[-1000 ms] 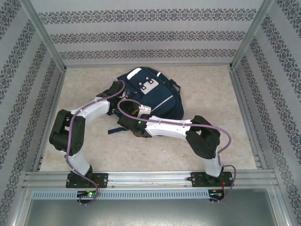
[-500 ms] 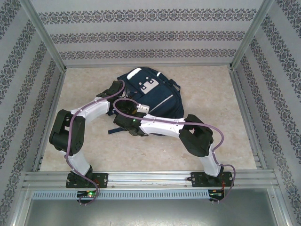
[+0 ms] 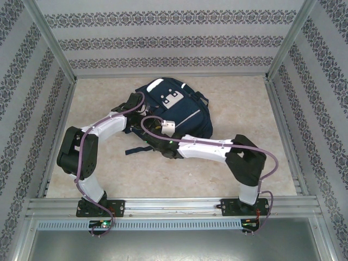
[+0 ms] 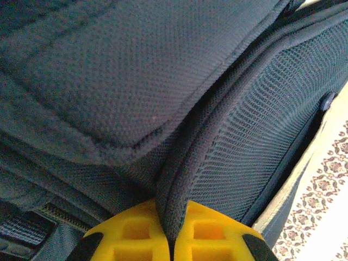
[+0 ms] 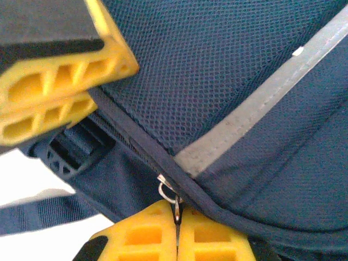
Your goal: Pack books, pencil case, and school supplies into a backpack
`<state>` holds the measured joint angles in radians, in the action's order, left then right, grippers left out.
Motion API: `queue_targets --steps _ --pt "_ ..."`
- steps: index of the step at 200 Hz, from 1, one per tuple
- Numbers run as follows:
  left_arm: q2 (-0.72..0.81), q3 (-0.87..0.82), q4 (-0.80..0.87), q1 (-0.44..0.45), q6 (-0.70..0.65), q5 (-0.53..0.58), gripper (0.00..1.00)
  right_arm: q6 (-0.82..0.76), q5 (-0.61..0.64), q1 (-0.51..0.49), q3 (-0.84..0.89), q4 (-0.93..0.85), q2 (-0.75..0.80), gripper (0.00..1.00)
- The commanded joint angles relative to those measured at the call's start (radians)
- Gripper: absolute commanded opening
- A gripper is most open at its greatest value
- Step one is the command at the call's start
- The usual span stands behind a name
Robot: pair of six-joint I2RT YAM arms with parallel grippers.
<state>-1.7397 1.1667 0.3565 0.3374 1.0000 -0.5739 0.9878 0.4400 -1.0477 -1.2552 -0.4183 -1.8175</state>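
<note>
Top external view: pale table (image 3: 244,109), and flat at its middle a navy backpack (image 3: 182,106), front pockets up, top end toward the far wall. Reaching in from the near rail, both arms: left arm (image 3: 103,128) folded with elbow out to the left and forearm slanting up to the bag's left flank; right arm (image 3: 206,147) bent with elbow out to the right, forearm stretched low and leftward to the bag's near edge. Left wrist view: left gripper (image 4: 171,231) closed, yellow fingers pinched together on a raised fold of the bag's mesh fabric, apparently as an anchor. Right wrist view: right gripper (image 5: 177,225) likewise closed, fingertips pressed together on the small metal zip pull (image 5: 175,204), with the left arm's yellow fingers near, up and to the left. Running diagonally from that upper-left corner down to the lower right, the zip seam (image 5: 136,147); meeting it just above the pull, a grey reflective stripe (image 5: 255,109) slanting off to the upper right. Directly at the right fingertips, then, the pull, with the seam's long axis as the only useful line of travel. Likely next: a draw along that seam by the right arm, nearer and already on the pull, against the left arm's hold. Opening or closing direction not readable from these angles.
</note>
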Motion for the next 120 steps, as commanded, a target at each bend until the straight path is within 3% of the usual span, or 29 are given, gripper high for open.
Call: queue_targets --steps 1,43,86,120 --pt "0.014 0.038 0.055 -0.031 -0.077 0.034 0.00 -0.205 -0.139 0.016 0.071 0.056 0.080 0.00" --pt "0.014 0.037 0.059 -0.044 -0.110 0.057 0.00 -0.209 -0.232 0.085 0.195 0.047 0.178 0.00" --pt "-0.015 0.054 0.067 -0.052 -0.156 0.054 0.00 -0.366 -0.315 0.115 0.229 0.011 0.239 0.00" --pt "-0.027 0.080 0.100 -0.073 -0.220 0.051 0.00 -0.497 -0.349 0.194 0.300 -0.012 0.293 0.00"
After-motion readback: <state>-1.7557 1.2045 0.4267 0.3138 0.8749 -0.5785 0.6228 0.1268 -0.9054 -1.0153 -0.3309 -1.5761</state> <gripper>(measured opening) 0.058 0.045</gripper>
